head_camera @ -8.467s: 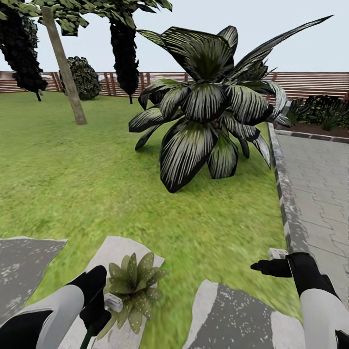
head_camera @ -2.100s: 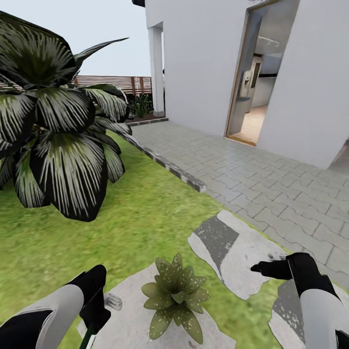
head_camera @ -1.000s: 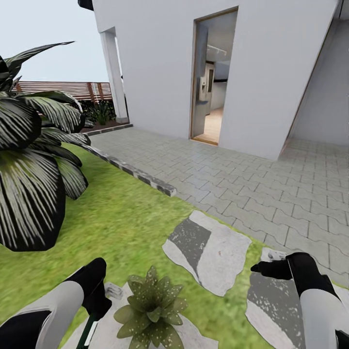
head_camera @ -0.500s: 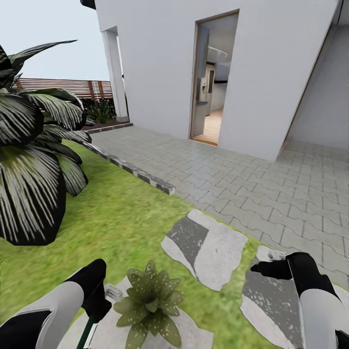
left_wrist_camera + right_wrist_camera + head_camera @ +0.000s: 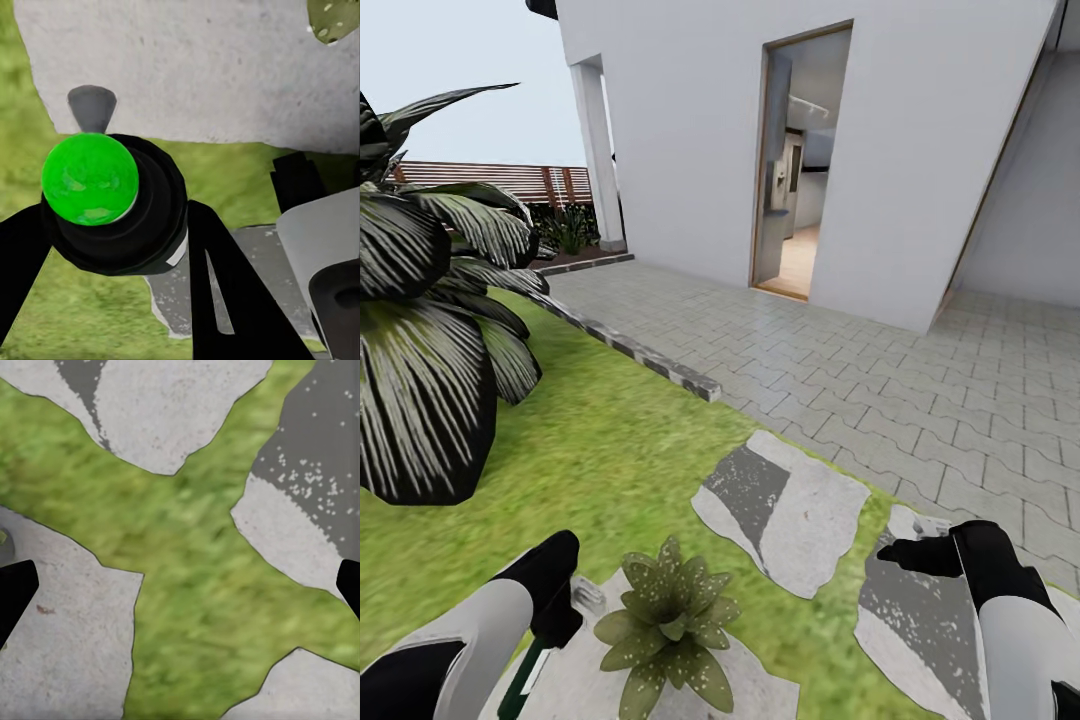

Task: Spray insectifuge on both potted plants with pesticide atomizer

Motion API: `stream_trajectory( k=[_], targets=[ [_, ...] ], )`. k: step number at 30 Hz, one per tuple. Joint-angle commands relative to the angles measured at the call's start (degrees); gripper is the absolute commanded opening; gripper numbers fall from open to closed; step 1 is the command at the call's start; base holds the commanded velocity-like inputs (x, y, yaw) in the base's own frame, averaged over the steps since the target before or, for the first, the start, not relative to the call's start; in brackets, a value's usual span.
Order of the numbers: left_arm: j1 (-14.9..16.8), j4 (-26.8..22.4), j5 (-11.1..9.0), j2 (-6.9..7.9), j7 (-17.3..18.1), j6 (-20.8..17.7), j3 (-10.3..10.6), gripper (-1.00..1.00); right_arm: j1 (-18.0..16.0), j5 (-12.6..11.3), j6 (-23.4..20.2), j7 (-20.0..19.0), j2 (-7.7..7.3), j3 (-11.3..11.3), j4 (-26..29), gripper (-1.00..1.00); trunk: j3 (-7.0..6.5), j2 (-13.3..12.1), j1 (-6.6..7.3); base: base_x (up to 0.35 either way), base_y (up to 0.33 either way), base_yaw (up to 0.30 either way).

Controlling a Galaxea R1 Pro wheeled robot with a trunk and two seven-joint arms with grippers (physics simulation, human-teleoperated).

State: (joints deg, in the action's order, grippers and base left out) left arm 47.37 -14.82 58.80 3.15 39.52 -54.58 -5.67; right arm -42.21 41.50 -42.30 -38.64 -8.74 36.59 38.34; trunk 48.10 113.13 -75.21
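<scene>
One potted plant (image 5: 665, 625), a low rosette of speckled green leaves, sits on a stone slab (image 5: 575, 680) of the garden lawn (image 5: 600, 450), just right of my left gripper (image 5: 555, 615). That gripper is shut on the pesticide atomizer (image 5: 523, 678), whose grey nozzle (image 5: 588, 597) points over the slab, to the side of the plant. In the left wrist view the atomizer (image 5: 90, 180) shows a bright green top on a black body between the black fingers (image 5: 225, 292), and a leaf tip (image 5: 334, 15) shows beyond. My right gripper (image 5: 905, 555) hangs open over grass (image 5: 195, 585) between slabs. The second potted plant is out of view.
The tall dark palm (image 5: 420, 330) stands at the left. A stone curb (image 5: 650, 360) separates the lawn from grey paving (image 5: 920, 390). Behind is a white house wall with an open doorway (image 5: 800, 170). More stone slabs (image 5: 790, 510) lie ahead, and a slat fence (image 5: 490, 183) stands far back.
The camera has swung right, from the lawn and palm to the house and paving. In the last half second the view holds still and the atomizer in my left gripper tilts slightly.
</scene>
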Motion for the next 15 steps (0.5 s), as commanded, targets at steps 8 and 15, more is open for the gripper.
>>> stream_trajectory(
  k=[8,15],
  targets=[
    [0.0,6.37,0.53,-0.16,0.07,1.57,-0.49,-1.0,-0.06,0.54,-0.06,-0.56,0.03,0.26,0.06,1.0,0.06,0.03,0.01,0.0,0.0,0.0],
    [0.0,12.1,0.53,-0.17,0.52,1.67,-0.49,-1.0,-0.05,0.56,-0.06,-0.56,0.03,0.24,0.06,1.0,0.06,0.03,0.01,0.0,0.0,0.0]
  ],
)
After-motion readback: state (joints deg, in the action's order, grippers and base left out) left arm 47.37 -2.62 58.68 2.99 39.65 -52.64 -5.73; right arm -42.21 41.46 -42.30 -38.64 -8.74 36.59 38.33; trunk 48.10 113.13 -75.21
